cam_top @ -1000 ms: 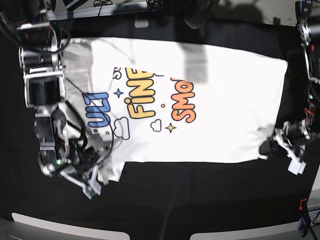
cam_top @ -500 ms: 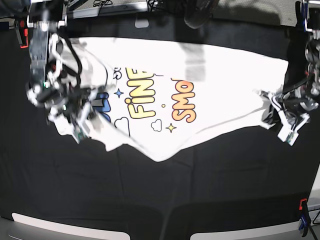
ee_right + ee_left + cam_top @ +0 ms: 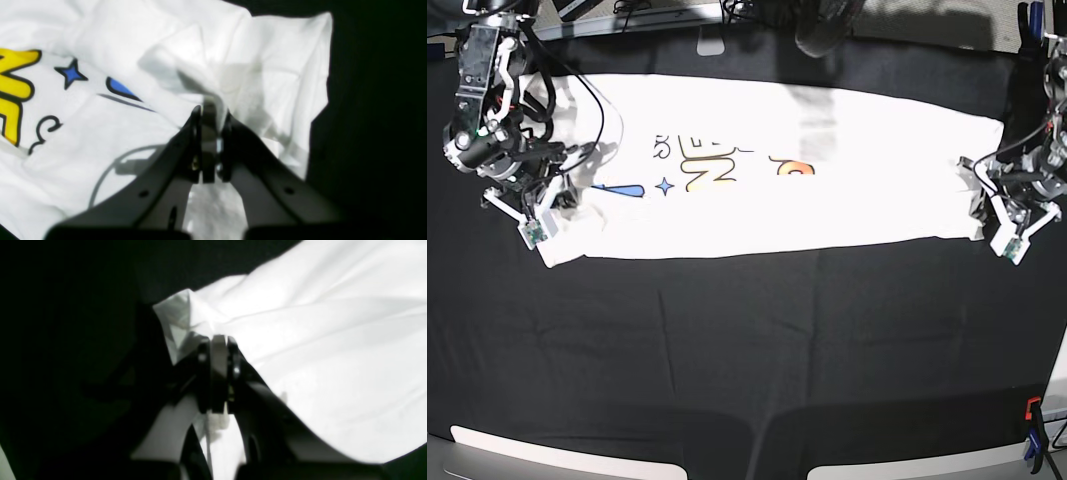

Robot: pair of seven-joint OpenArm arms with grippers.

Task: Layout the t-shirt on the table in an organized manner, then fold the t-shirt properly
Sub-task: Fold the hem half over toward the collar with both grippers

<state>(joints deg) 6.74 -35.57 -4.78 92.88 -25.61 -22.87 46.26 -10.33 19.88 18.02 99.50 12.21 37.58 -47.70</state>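
Base view: the t-shirt [image 3: 827,170] lies across the far half of the table [image 3: 747,350] as a long white band, its near half doubled over so only the upper part of the print shows.
Left claw [image 3: 218,340]: pressed together, pinching a bunched corner of white cloth at the band's end by the hem.
Right claw [image 3: 208,106]: pressed together on a fold of the shirt beside the blue star, at the sleeve end.
Step in hand: a lengthwise fold, judging by the doubled cloth and both claws sitting at the band's near edge.
Fold quality: the near edge looks fairly straight; the sleeve end is rumpled.
Next move: probably lay both pinched corners flat on the cloth, release together, then take the ends for a crosswise fold.
Caution: letting go unevenly could skew the edge.
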